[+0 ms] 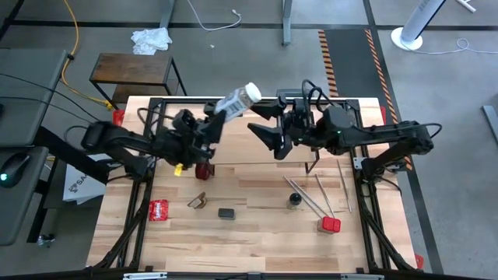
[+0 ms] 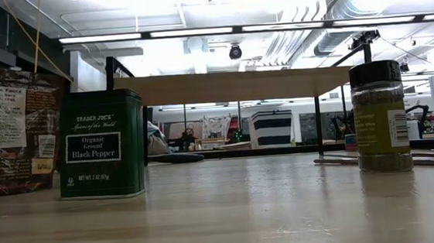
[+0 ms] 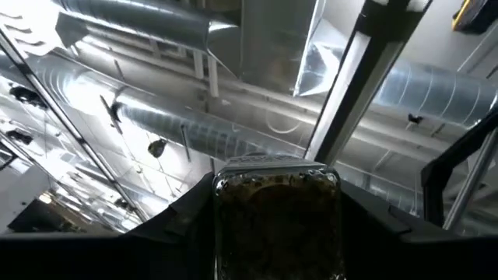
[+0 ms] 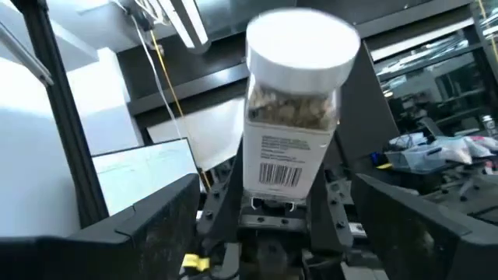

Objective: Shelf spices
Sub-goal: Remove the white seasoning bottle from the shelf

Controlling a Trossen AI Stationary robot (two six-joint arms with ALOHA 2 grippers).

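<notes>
Holding a clear jar with a white cap (image 1: pixel 238 99) up high over the back edge of the table (image 1: pixel 257 241), fingers of the left gripper (image 1: pixel 212 118) squeezed tight on its bottom end, cap tipping toward the right side. Waiting just across from it over the shelf (image 2: pixel 230 85), the right gripper (image 1: pixel 268 124) spread wide with nothing in it. Sitting well apart on the open front wood: a green pepper tin (image 2: pixel 100 145), a black-capped jar (image 2: pixel 379 116), a red-capped jar (image 1: pixel 329 225) and a standing brown pouch (image 1: pixel 197 201).
</notes>
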